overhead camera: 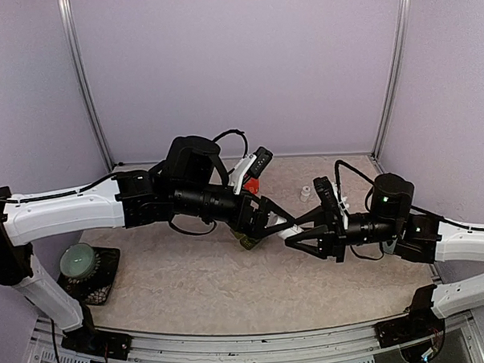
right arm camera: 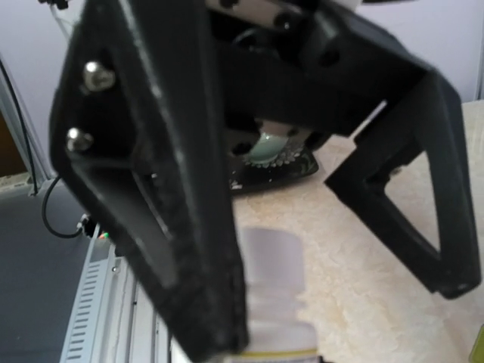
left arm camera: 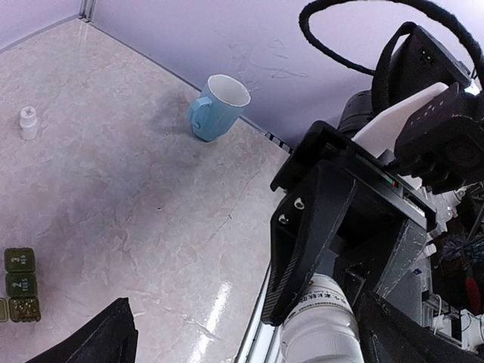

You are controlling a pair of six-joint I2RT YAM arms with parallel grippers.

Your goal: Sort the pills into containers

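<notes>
1. Containers (left arm camera: 20,283): short dark green strip of joined square compartments with pale markings on top. Lying flat on the counter (overhead camera: 190,280), and partly hidden from overhead by the left gripper (overhead camera: 273,225).
2. Counter: beige, marbled and glossy. Closed in by lilac walls on three sides, with metal posts in the back corners.
3. Well apart from the containers, near the right wall: pale blue mug (left arm camera: 218,106), standing on its base, mouth open.
4. Beyond the containers and apart from them: small white cap (left arm camera: 29,122), alone on the bare surface.
5. Far to the left of the containers, by the near edge: pale green dome (overhead camera: 78,259) on a black pad.
6. Left arm: stretched in low from the left, ending just above the containers. Left gripper spread wide, clasping nothing, with a finger to either side of the white bottle (left arm camera: 321,329).
7. Right arm: stretched in low from the right, ending just right of the containers. Right gripper (overhead camera: 300,233) pinching the white bottle, held roughly level and pointed toward the left gripper.
</notes>
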